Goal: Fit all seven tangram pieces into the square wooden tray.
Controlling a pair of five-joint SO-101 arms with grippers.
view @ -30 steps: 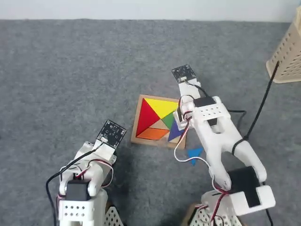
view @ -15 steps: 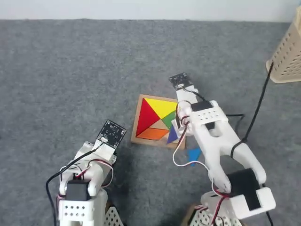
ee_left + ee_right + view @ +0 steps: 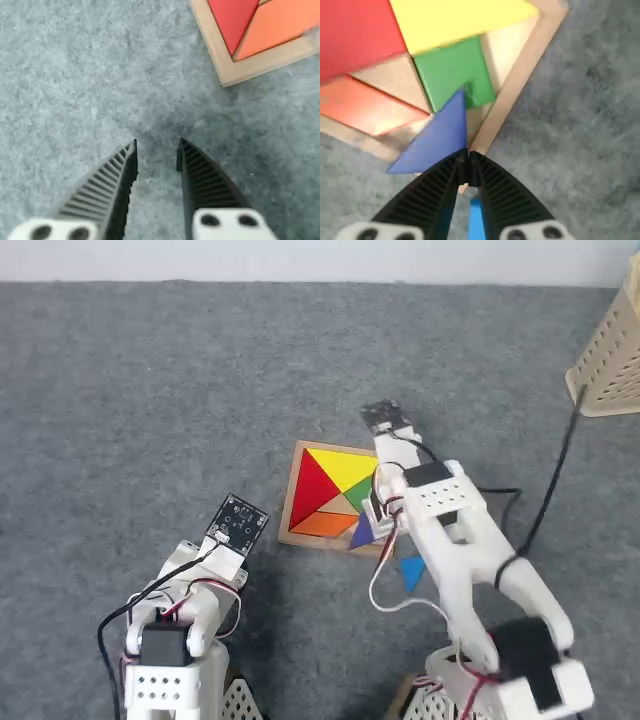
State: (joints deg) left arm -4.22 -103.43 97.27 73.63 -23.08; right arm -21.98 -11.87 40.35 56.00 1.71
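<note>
Right tool (image 3: 468, 156): clamped on a corner of the blue triangle (image 3: 437, 137); triangle lies across the tray (image 3: 515, 87) rim, near right corner
Left tool (image 3: 156, 150): fingers apart over grey bench (image 3: 75, 75), near left of tray

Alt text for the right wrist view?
The right jaws are shut on a dark blue triangle that overlaps the wooden tray rim beside the green piece. A red piece, a yellow piece and an orange piece sit in the tray.
</note>
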